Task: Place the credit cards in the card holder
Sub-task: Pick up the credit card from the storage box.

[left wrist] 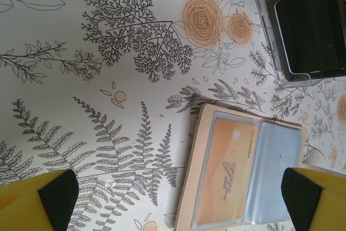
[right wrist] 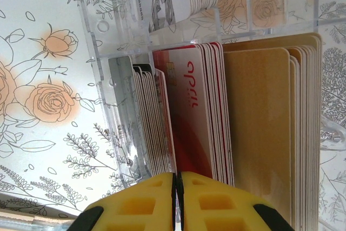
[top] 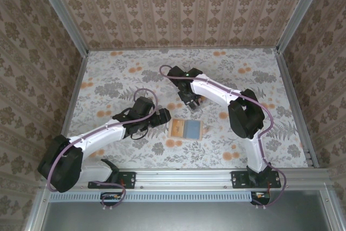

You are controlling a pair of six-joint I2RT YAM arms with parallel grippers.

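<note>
Your right pincer (right wrist: pixel 177 201) has its yellow tips pressed together with nothing visible between them. It is poised over the clear acrylic slotted card holder (right wrist: pixel 108 47), which stands near the middle of the flower-printed counter (top: pixel 113 79). The slots carry upright packs: a red-faced plastic card (right wrist: pixel 189 117) in the centre slot, pale tan-gold cards (right wrist: pixel 259 133) on one side and whitish ones on the other. With the tips closed above the card tops, I judge that arm is placed to press or tidy the cards, not to carry one.

Your left pincer (left wrist: pixel 181 198) hangs just left of the open tan folding wallet (left wrist: pixel 243 171), with its black-padded fingers (left wrist: pixel 59 196) spread wide. The wallet lies just on the near side of the holder. An orange-yellow card (left wrist: pixel 227 169) sits behind the wallet's clear window, so that one is not yet stowed. I judge the wide spread suits reaching in for it.

Wallet and holder lie close together, so both arms crowd the centre. Open counter lies to the left and far side. The metal rail (top: pixel 216 172) bounds the near edge, with a band of bare counter between it and the wallet.
</note>
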